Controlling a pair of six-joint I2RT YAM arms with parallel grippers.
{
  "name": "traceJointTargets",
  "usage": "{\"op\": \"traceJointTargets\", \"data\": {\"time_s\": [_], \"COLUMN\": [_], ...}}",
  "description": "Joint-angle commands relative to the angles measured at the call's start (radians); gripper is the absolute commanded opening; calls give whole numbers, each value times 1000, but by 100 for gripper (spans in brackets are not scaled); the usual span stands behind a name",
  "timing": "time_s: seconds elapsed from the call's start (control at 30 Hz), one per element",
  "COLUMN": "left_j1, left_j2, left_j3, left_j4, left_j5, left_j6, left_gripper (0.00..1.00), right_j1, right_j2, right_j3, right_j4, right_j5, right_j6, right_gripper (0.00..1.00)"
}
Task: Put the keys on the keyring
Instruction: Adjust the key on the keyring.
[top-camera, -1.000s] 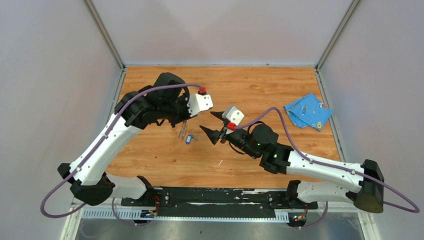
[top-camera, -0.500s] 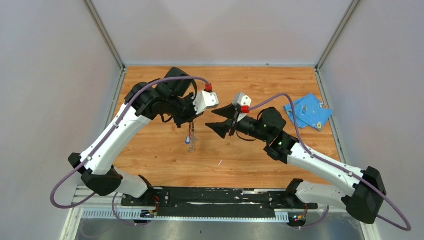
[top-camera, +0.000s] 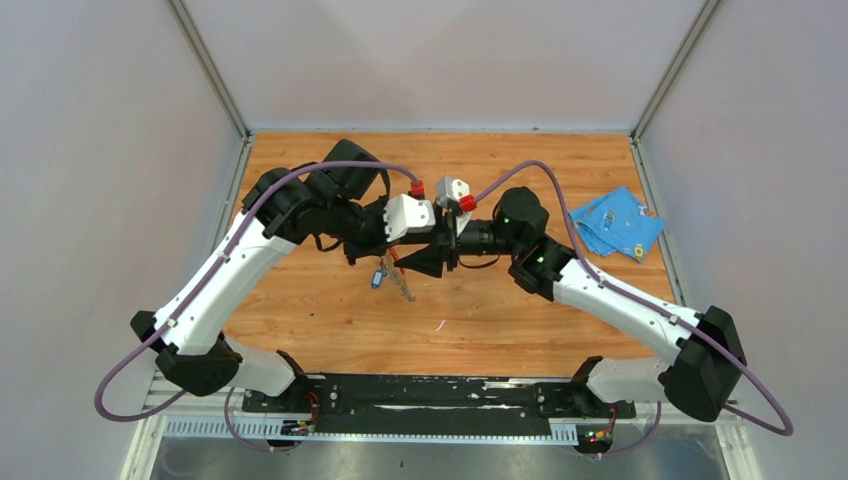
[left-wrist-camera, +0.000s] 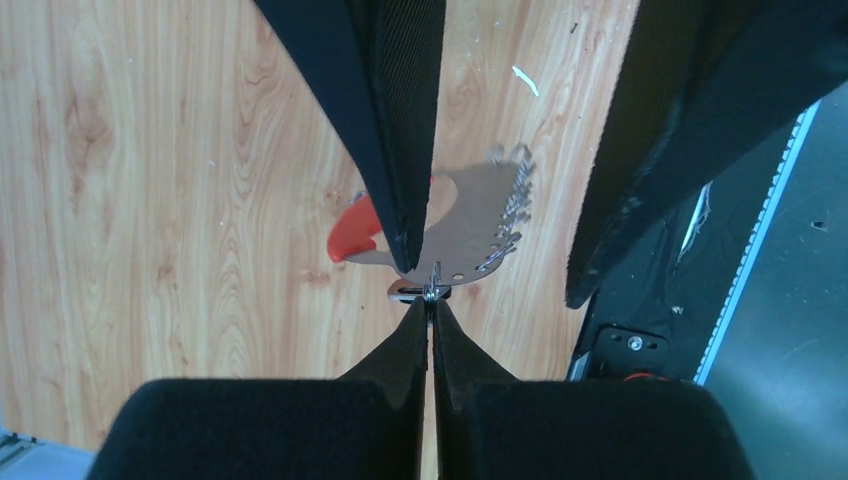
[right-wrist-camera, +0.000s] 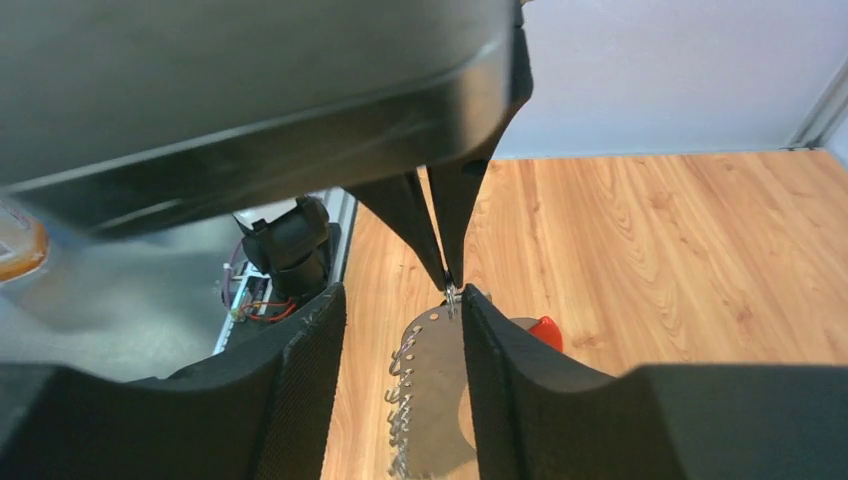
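The keyring (left-wrist-camera: 470, 225), a silvery grey strap with a toothed edge and a red end, hangs above the bench (top-camera: 330, 320). Its small metal ring (left-wrist-camera: 428, 291) is pinched in the closed jaws of the left gripper (left-wrist-camera: 431, 305), and the strap hangs beyond the parted jaws of the right gripper (right-wrist-camera: 400, 310). The blue-headed key (top-camera: 378, 279) lies on the bench just left of the strap.

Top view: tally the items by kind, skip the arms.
keyring: 1
blue-headed key: 1
blue cloth: 1
Total: 3. The specks on the cloth are too small to identify, so not counted.
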Motion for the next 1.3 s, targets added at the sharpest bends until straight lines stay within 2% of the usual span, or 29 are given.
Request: {"op": "traceJointTargets", "data": {"time_s": [0.0,0.13,0.43,0.53,0.6,0.73,0.83,1.03,1.27], "left_j1": [-11,-11,-13,-13,-13,-13,-13,-13,-14], "left_j2": [-15,-19,-27,-24,-23,-24,-32,-50,-61], "left_j3": [4,4,11,15,17,26,21,1,-8], "left_j4": [-34,-42,-64,-64,-64,-63,-62,-63,-63], "left_j5": [18,24,32,33,34,35,36,34,38], "left_j6": [17,30,61,58,57,54,53,61,61], "left_gripper": [0,0,0,0,0,0,0,0,0], "right_j1": [-12,-12,-12,-11,-11,-15,-18,-23,-24], "right_j2": [45,94,138,149,158,154,158,164,183], "right_j3": [64,113,183,199,204,145,82,58,95], "right_j4": [-30,-78,-210,-238,-246,-134,44,124,74], "right_j5": [-68,-92,-128,-135,-136,-92,-100,-110,-130], "right_j6": [-15,-35,-101,-101,-94,2,96,165,148], "right_gripper": [45,38,34,35,39,41,41,39,31]}}
